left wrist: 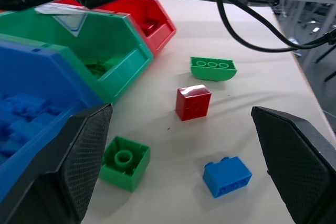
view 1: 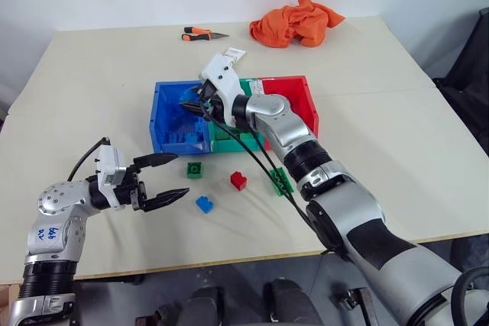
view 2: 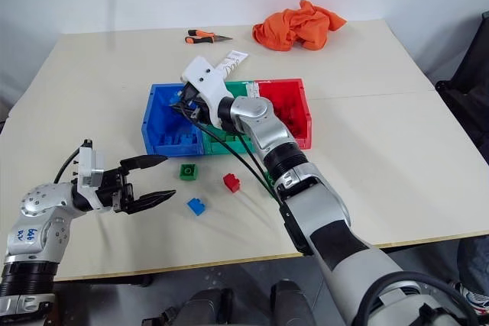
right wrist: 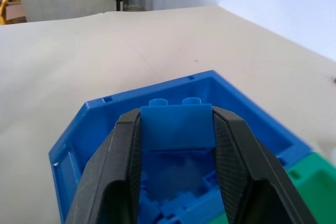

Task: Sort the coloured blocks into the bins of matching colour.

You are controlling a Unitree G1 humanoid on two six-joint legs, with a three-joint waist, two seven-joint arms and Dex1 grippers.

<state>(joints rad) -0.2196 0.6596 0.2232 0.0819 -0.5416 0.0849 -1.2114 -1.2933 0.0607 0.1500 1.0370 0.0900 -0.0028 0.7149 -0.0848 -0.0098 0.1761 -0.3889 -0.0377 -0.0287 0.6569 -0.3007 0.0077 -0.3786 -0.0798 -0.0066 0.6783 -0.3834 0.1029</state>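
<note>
A blue brick (right wrist: 176,124) sat clamped between the two fingers of the right gripper (right wrist: 176,145), studs pointing away from the wrist, held over the open blue bin (right wrist: 105,129). More blue bricks lay heaped on that bin's floor. The blue bin stood joined to a green bin (view 1: 229,141) and a red bin (view 1: 302,101) in one row on the table (view 1: 382,150), blue at the robot's left, red at its right; the right arm reached across the green one.

In front of the bins, loose on the table, lay a small green brick (view 1: 195,169), a red brick (view 1: 238,181), another blue brick (view 1: 204,204) and a long green brick (left wrist: 212,68), the last partly behind the right arm in the head views.

The left gripper (view 1: 164,181) hovered just left of these loose bricks, fingers spread wide and empty, pointing toward them.

At the table's far edge lay an orange cloth (view 1: 294,22) and orange-handled pliers (view 1: 202,34)
</note>
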